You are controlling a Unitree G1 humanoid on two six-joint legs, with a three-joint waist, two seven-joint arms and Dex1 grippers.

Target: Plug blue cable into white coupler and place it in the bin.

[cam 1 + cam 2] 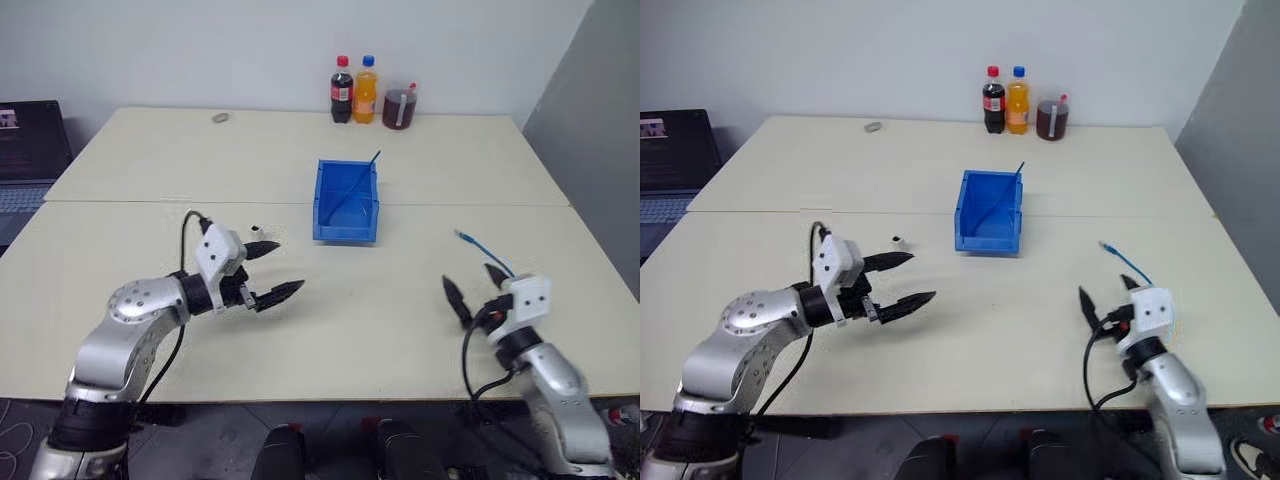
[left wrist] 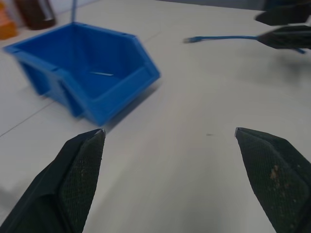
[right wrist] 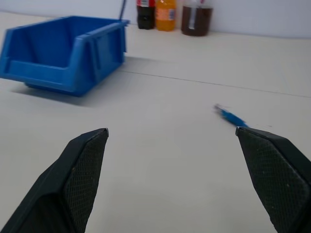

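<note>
The bin (image 1: pixel 347 205) stands near the middle of the bench (image 1: pixel 400 320), its open front toward the near edge. A thin dark blue piece (image 1: pixel 362 175) leans inside it and rises over its far rim. The coupler (image 1: pixel 256 229) lies on the bench to the left of the bin, just beyond the left hand (image 1: pixel 268 271). This hand is above the bench near the near left part, with its two fingers spread wide and nothing between them. The cable (image 1: pixel 478 246) lies toward the right edge, its plug end pointing to the bin. The right hand (image 1: pixel 476 287) is near the near right corner, just before the cable, also spread wide and empty. Three bottles (image 1: pixel 368 92) stand at the far edge.
</note>
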